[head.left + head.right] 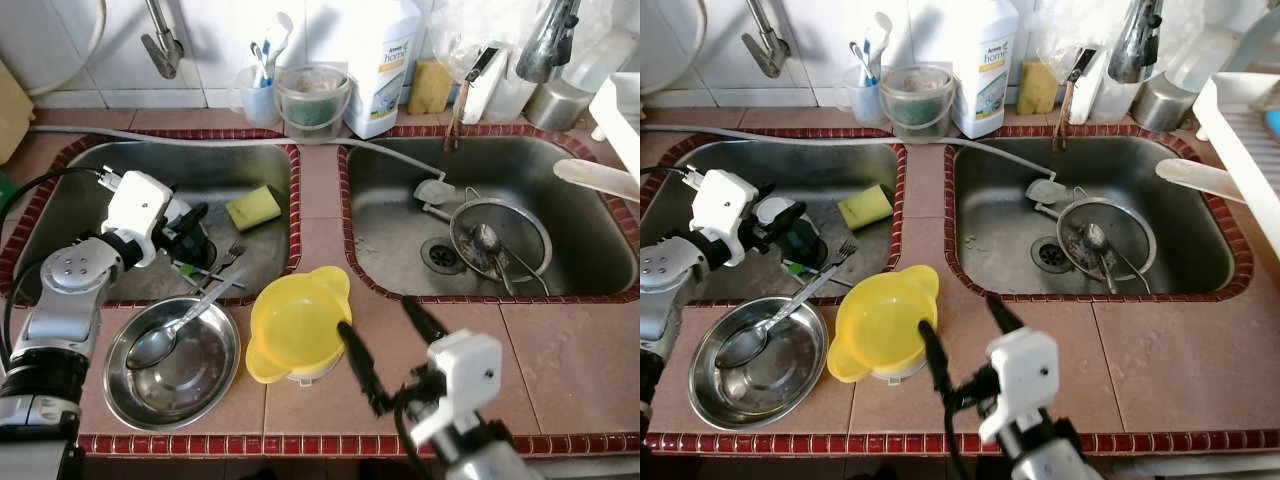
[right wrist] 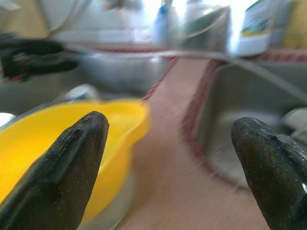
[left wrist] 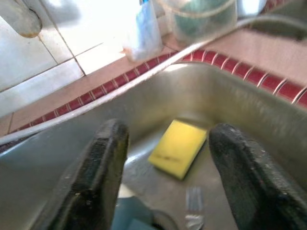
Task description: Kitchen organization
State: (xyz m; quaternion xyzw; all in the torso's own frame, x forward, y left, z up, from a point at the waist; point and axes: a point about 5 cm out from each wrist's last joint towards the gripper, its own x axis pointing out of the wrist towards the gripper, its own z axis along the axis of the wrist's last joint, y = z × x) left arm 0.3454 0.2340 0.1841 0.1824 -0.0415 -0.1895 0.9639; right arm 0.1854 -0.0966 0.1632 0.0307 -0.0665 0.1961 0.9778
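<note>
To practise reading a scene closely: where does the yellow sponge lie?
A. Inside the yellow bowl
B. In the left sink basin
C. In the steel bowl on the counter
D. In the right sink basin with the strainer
B: the yellow sponge lies on the floor of the left sink basin, just ahead of the open left gripper, apart from the yellow bowl.

Glossy yellow plastic bowl [image 1: 297,322], shiny steel dish [image 1: 172,365] and sinks [image 1: 560,180], matt terracotta tile counter [image 1: 560,360], porous sponge [image 1: 254,207].
</note>
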